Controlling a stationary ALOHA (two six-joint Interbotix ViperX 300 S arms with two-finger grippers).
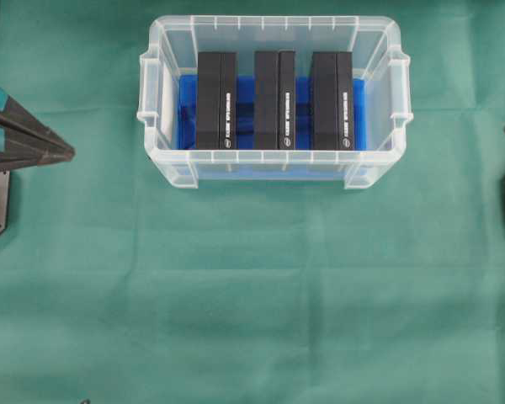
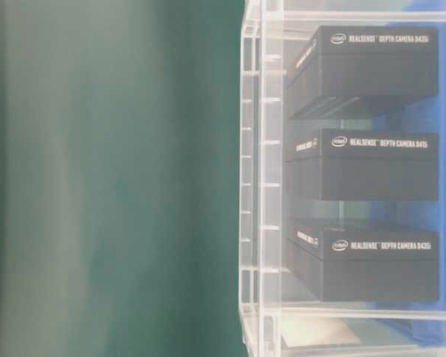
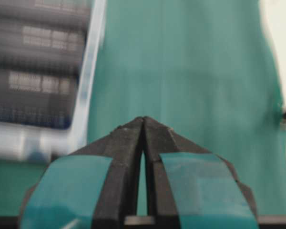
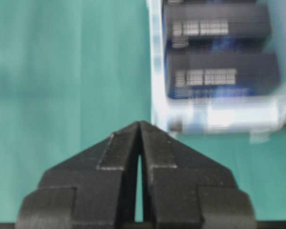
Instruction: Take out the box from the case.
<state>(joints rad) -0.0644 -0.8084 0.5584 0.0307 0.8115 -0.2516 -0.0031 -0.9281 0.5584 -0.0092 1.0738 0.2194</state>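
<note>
Looking at the left gripper (image 3: 143, 121) first: fingers pressed together at the tips, nothing between them, touching nothing; teal tape wraps both finger bases in the left wrist view; it hangs over bare green cloth (image 1: 252, 295) covering the desk, with the case off to its upper left in that view, blurred. Overhead, the same gripper (image 1: 63, 153) shows only as a dark pointed tip at the left edge, well apart from the case.

Right gripper (image 4: 140, 125): same story; fingers together, empty, no contact; plain black fingers, no tape visible; green cloth under it, case to its upper right, blurred. Overhead shows only a sliver of that arm at the right edge; gripper tip not readable there.

Case (image 1: 273, 164): clear plastic bin with rim handles, sitting on the cloth toward the far middle of the desk, between the two arms; blue lining (image 1: 246, 118) on its bottom.

Inside the case: three black boxes standing on edge side by side, apart from each other with blue showing between them; left box (image 1: 215, 101), middle box (image 1: 274, 99), right box (image 1: 332, 101); white print runs along each. Table-level view reads "RealSense Depth Camera" on the labels; all three boxes inside the walls, none lifted.
</note>
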